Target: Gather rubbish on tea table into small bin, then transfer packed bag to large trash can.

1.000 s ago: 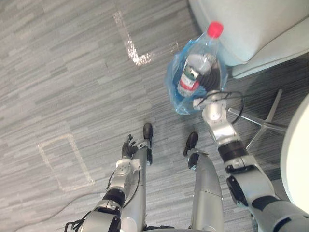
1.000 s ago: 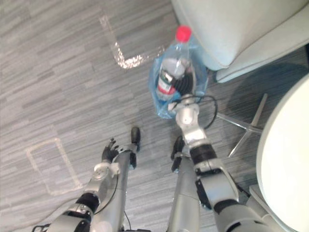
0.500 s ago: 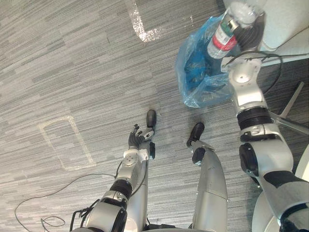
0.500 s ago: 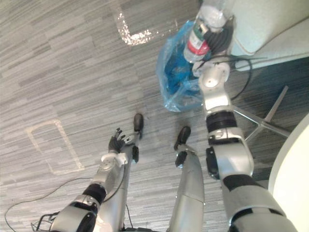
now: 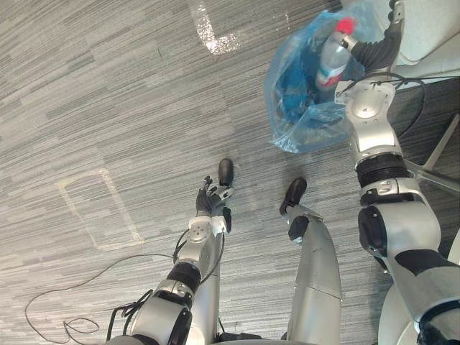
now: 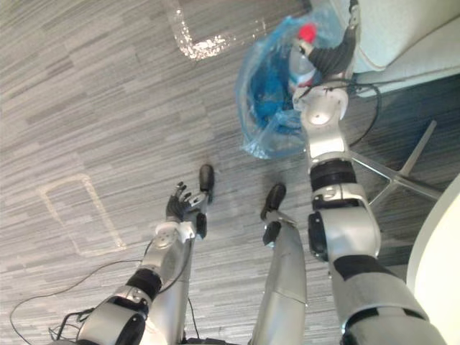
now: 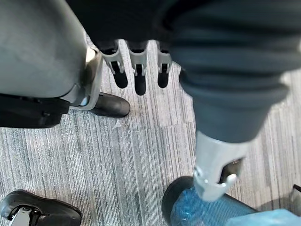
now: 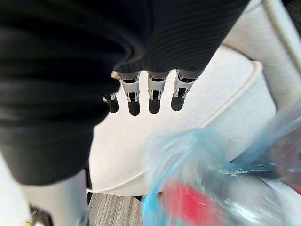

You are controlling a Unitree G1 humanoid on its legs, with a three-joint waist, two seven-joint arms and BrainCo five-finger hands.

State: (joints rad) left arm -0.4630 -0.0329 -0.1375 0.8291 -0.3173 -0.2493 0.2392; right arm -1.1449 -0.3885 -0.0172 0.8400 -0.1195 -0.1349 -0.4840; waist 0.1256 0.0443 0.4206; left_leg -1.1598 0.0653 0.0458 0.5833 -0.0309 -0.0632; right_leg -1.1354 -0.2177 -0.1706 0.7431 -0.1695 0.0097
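eye views: head stereo pair, steeply down at the floor (image 5: 108, 86) — both sharing the blue bag (image 5: 295, 100).
left wrist view: close along the left hand (image 7: 140, 80), facing floor.
right wrist view: close along the right hand (image 8: 154, 96) — facing a pale chair (image 8: 221, 94).

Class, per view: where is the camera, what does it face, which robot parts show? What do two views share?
Left eye view: head, down at floor; both arms, left hand.
Right eye view: head, same scene, slightly offset.
Left wrist view: left wrist, floorward; own fingers.
Right wrist view: right wrist, toward chair; right hand.
Both eyes share the blue bag.
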